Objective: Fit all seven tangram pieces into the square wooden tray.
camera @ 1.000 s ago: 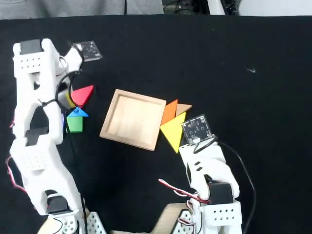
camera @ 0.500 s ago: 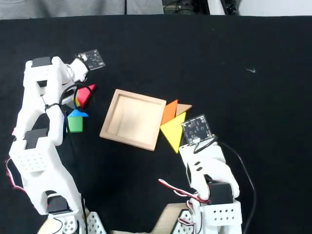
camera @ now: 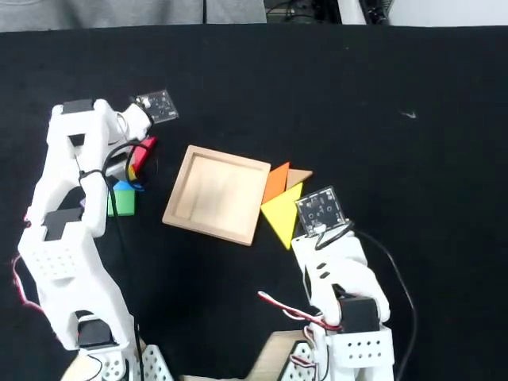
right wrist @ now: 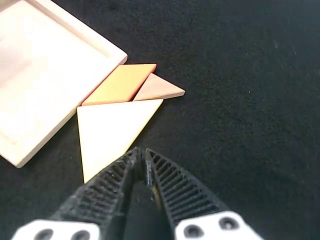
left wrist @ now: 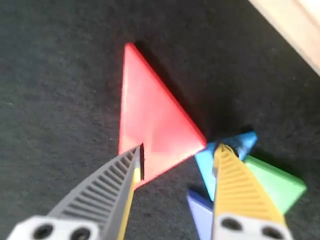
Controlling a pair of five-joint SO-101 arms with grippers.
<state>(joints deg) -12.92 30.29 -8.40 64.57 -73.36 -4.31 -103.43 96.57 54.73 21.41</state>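
Note:
The empty square wooden tray (camera: 216, 194) lies mid-table. To its left are a red triangle (camera: 143, 151), a blue piece (camera: 127, 186) and a green piece (camera: 121, 202). My left gripper (left wrist: 180, 150) is open low over the red triangle (left wrist: 150, 115), its fingers straddling one corner, with the blue piece (left wrist: 245, 141), the green piece (left wrist: 277, 185) and a violet piece (left wrist: 200, 215) close by. An orange parallelogram (camera: 275, 181), a tan triangle (camera: 299, 176) and a large yellow triangle (camera: 282, 213) lie together at the tray's right side. My right gripper (right wrist: 142, 152) is shut and empty beside the yellow triangle (right wrist: 112, 127).
The black table cloth spreads wide and bare to the right and far side of the tray. A corner of the tray (left wrist: 295, 25) shows beyond the red triangle in the left wrist view. Both arm bases stand at the near edge.
The left arm has swung toward the tray and come down over the red triangle, now partly covering it. The right arm and all pieces have stayed put.

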